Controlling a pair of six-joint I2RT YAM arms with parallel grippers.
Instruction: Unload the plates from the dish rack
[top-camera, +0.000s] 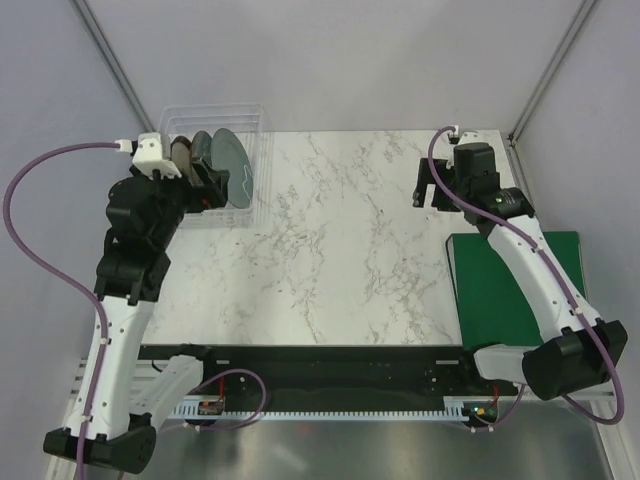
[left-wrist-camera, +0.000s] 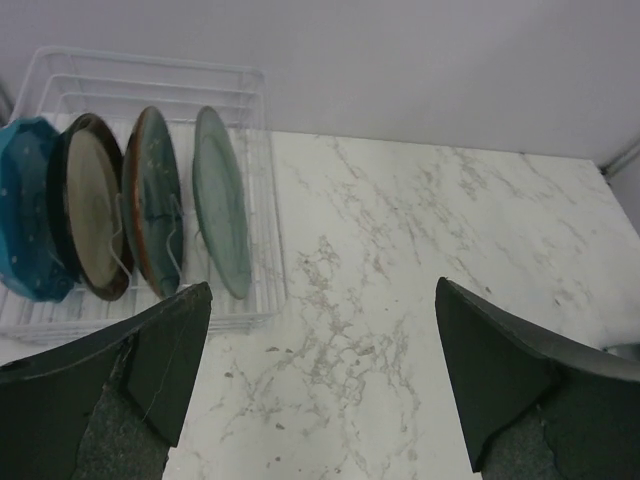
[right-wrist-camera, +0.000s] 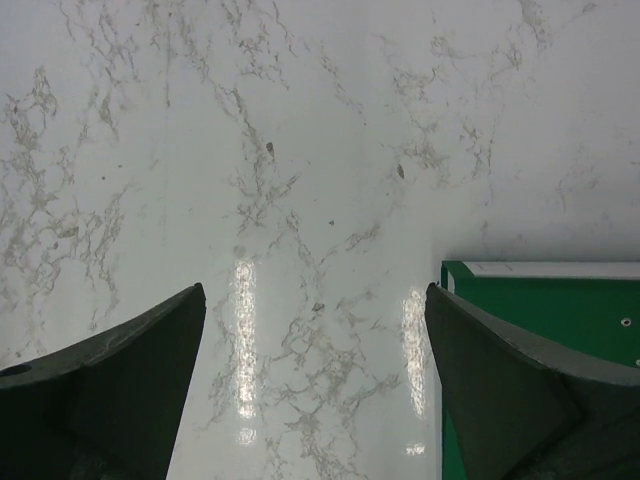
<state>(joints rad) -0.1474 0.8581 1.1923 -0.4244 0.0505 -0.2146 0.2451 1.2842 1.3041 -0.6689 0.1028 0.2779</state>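
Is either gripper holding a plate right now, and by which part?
Neither: the left gripper and right gripper are open and empty; four plates stand in the dish rack.

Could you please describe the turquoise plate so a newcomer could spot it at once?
Look at the clear dish rack at the far left corner of the marble table. Four plates stand on edge in it. The turquoise plate is the end one, farthest from the open tabletop, the only bright blue one with white specks.
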